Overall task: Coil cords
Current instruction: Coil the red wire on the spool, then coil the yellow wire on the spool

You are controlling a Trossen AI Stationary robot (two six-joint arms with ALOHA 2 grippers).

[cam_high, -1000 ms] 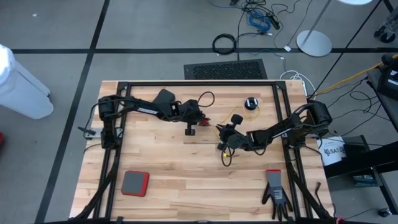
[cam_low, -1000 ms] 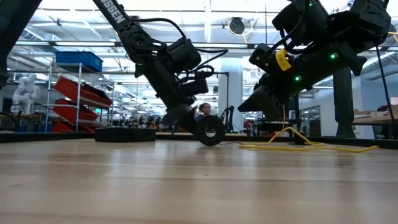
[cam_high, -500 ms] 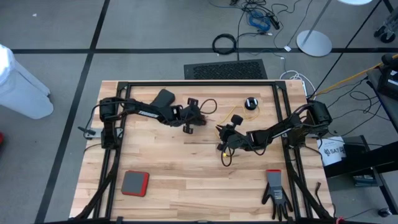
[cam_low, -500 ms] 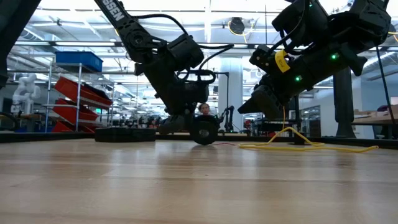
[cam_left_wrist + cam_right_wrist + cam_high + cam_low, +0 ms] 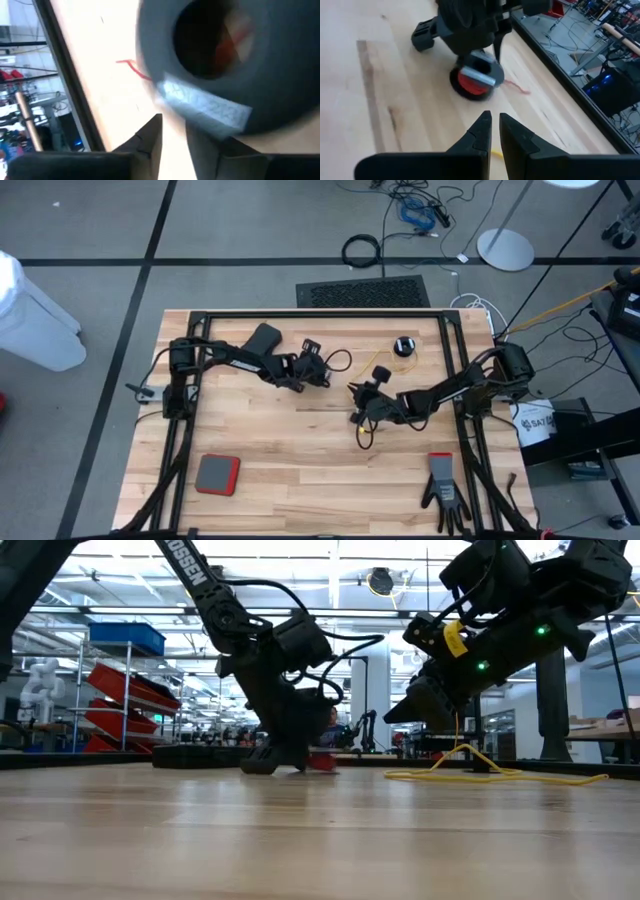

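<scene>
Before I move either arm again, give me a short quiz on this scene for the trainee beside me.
1. True or false: the reel of reddish-orange cord lies on the table right by the left gripper.
2. What lies near the table's front right corner in the high view? A: a black glove. B: a blue mug. C: a pair of scissors.
3. Fill in: the yellow cord runs from its black reel near the far edge to the ___ gripper.

Key: 1 true; 2 A; 3 right.
</scene>
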